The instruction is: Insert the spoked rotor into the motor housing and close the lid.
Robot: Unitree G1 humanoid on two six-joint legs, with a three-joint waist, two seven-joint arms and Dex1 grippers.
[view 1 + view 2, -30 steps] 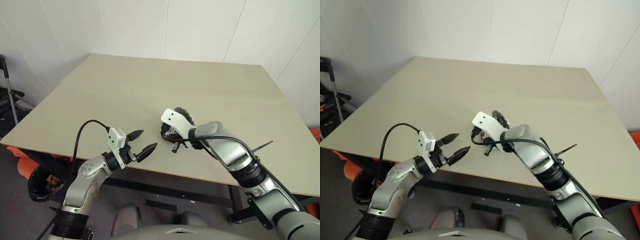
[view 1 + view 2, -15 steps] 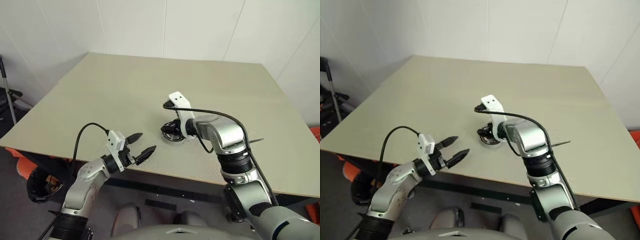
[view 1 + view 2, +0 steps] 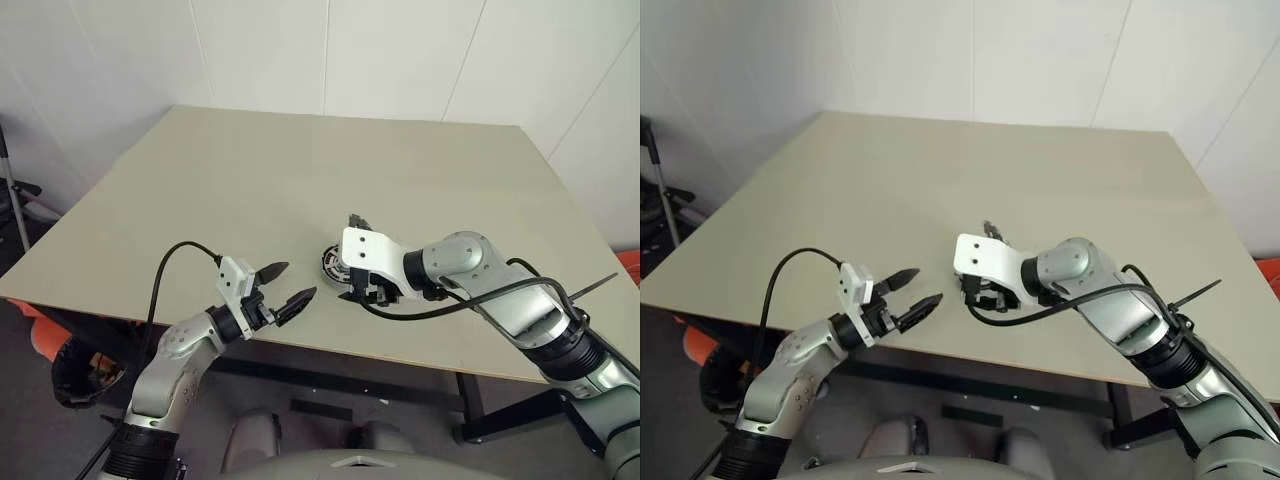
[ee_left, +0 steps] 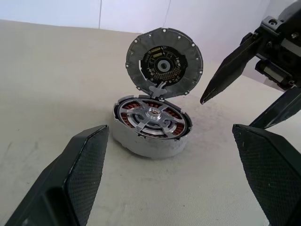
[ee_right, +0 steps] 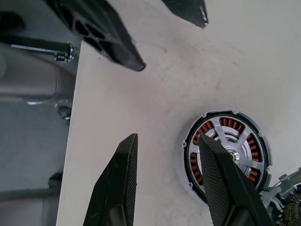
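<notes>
The motor housing sits on the table near its front edge, with copper windings visible inside. Lying in it is the spoked rotor, silver hub up. The lid stands upright on its hinge at the housing's far rim, open. My right gripper hovers just beside the housing, tilted down, open with nothing between its fingers. My left gripper hangs level just off the table's front edge, pointing at the housing, open and empty.
The beige table stretches far beyond the housing to white walls. Its front edge runs just under my left gripper. Orange and black gear lies on the floor at the left.
My right gripper has opened, rolled, and drawn up and back from the housing to its near right side. The left gripper has stayed where it was.
</notes>
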